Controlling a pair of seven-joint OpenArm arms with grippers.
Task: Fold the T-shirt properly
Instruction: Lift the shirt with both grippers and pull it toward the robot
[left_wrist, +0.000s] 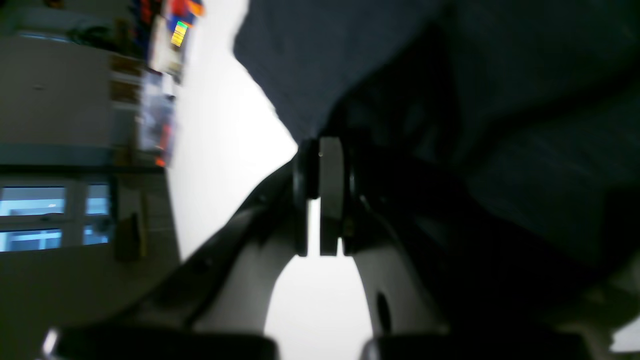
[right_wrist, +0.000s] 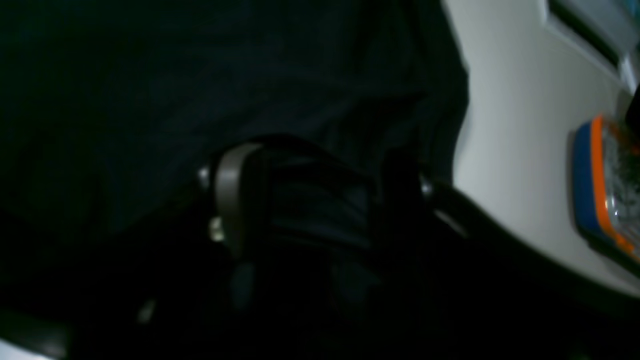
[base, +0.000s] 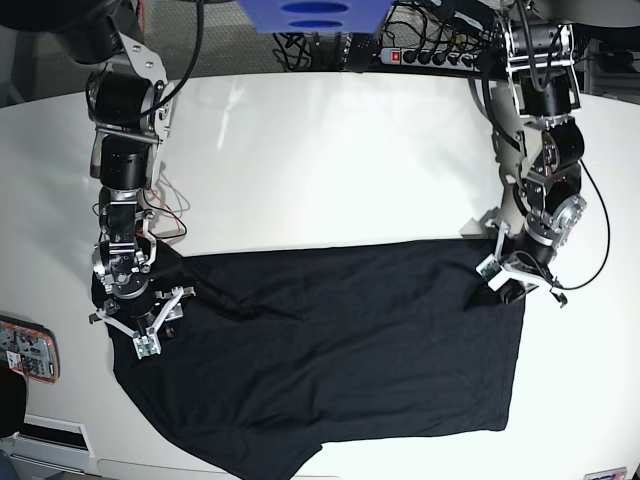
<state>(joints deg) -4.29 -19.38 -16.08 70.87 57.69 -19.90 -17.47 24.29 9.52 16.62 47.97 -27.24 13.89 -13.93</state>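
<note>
Left gripper (left_wrist: 320, 197): in my left wrist view the jaws stand almost together with only a thin slit of light low down, and black cloth is pinched at their tips. I read this as clamped on the T-shirt (base: 330, 350).

Right gripper (right_wrist: 310, 210): jaws wide apart with a bunch of dark fabric filling the space between them. I take it as letting go of the shirt, though that view is very dark.

T-shirt: spread flat across the near half of the white bench (base: 320, 150), one end at the near-left corner, the other reaching toward the right edge. Its far edge runs between the two grippers. Creases show near the right gripper (base: 140, 325).

Step in hand, my judgement: the right gripper is letting go, only the left still holds its corner.

Next move, my judgement: I open the left gripper too and leave the cloth lying where it is.
</note>
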